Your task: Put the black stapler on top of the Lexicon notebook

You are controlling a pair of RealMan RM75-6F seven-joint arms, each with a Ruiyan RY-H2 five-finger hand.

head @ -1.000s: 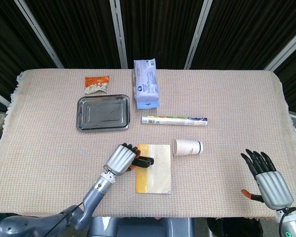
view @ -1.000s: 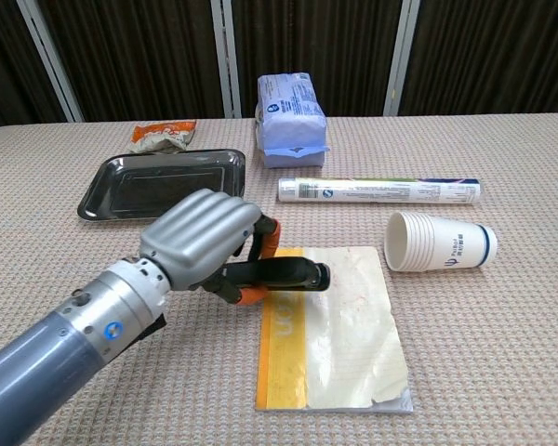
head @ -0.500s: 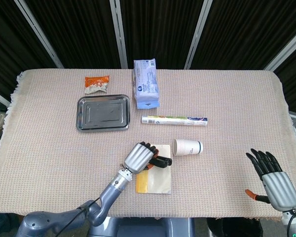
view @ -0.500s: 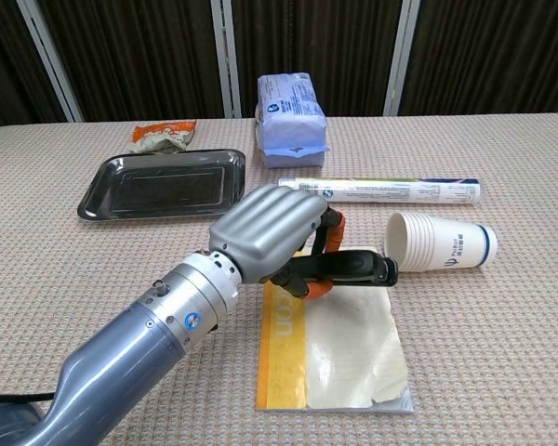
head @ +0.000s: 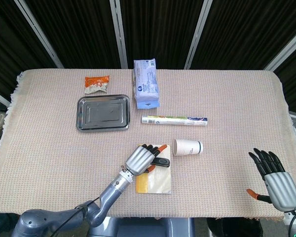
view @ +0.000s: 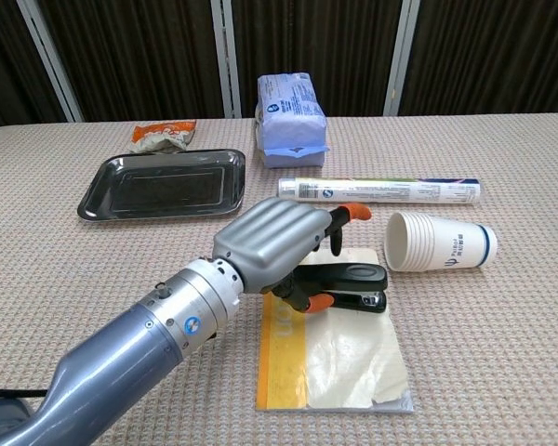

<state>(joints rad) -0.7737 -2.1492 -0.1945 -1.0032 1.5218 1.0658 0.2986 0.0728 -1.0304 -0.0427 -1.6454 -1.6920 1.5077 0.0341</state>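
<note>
The black stapler (head: 162, 162) (view: 352, 277) lies flat across the upper part of the Lexicon notebook (head: 160, 180) (view: 344, 362), a cream book with a yellow spine strip. My left hand (head: 140, 159) (view: 270, 243) hovers over the stapler's left end. Its fingers are lifted and spread, and its thumb sits beside the stapler's rear. My right hand (head: 276, 182) shows only in the head view. It is empty, fingers apart, off the table's front right corner.
A stack of paper cups (head: 187, 147) (view: 439, 242) lies on its side just right of the notebook. Behind it lies a long tube (head: 174, 120). A steel tray (head: 102, 112), an orange snack packet (head: 97, 84) and a blue-white pack (head: 146, 89) sit further back.
My left hand carried the stapler rightward over the notebook and left it on the cover. Its fingers have since spread away from the stapler. The right hand drifted slightly up.
</note>
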